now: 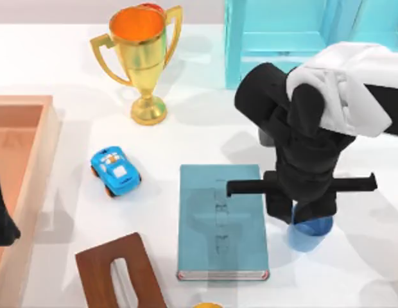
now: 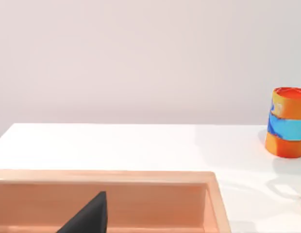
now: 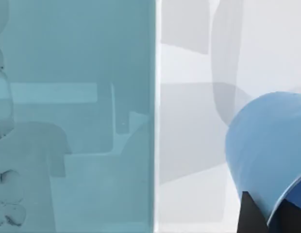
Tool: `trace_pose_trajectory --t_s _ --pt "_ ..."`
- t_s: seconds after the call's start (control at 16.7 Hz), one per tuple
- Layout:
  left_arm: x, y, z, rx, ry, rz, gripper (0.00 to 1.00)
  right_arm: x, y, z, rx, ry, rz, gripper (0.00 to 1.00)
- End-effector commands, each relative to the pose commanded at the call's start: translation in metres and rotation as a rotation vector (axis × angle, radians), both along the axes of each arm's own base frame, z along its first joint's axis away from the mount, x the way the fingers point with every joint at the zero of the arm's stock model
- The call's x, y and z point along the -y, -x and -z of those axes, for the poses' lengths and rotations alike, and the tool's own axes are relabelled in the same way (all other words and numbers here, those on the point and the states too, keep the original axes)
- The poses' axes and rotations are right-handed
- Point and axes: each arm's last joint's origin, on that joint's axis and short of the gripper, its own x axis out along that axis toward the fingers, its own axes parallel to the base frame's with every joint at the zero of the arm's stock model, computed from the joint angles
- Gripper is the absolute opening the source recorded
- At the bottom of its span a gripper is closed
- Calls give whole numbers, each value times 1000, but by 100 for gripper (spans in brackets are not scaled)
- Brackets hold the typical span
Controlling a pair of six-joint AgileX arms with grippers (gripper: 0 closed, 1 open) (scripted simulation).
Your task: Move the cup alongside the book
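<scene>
Treat the white table [image 1: 199, 128] as a clock face seen from above. At 9 o'clock you have the orange-pink tray [image 1: 22, 167] along the left edge, with the parked left gripper [image 1: 1, 221] dark over its near rim; you cannot tell how its fingers stand. At 1 o'clock a teal shelf unit [image 1: 282, 38] stands at the far edge. My right arm [image 1: 314, 115] reaches in from 3 o'clock and covers much of the table there. Near centre, toward 6 o'clock, lies the book [image 1: 221, 224], flat, spine side away from the cup. The gold trophy [image 1: 140, 58] stands upright at 11 o'clock, well apart from the book. A brown wooden box [image 1: 119, 273] lies at 7 o'clock, near the book's left edge but apart. At 5 o'clock the cup [image 1: 310, 231] sits just beside the book's right edge, a strip of bare table between them, with the right gripper [image 1: 305, 215] directly above it; whether that pincer grasps the cup you cannot tell. The blue toy car [image 1: 115, 171] rests at 8 o'clock. An orange-and-blue striped can [image 2: 286, 122] stands beyond the tray.
</scene>
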Motion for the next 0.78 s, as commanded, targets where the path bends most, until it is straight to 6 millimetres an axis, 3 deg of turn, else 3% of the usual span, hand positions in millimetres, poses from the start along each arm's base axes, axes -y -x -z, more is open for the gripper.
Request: trace_pose_trajectory --t_s 0.54,0.78 --pt "0 0 0 0 0 0 100 0 0 0 0 0 0 98" --pt "0 0 0 0 0 0 100 0 0 0 0 0 0 100"
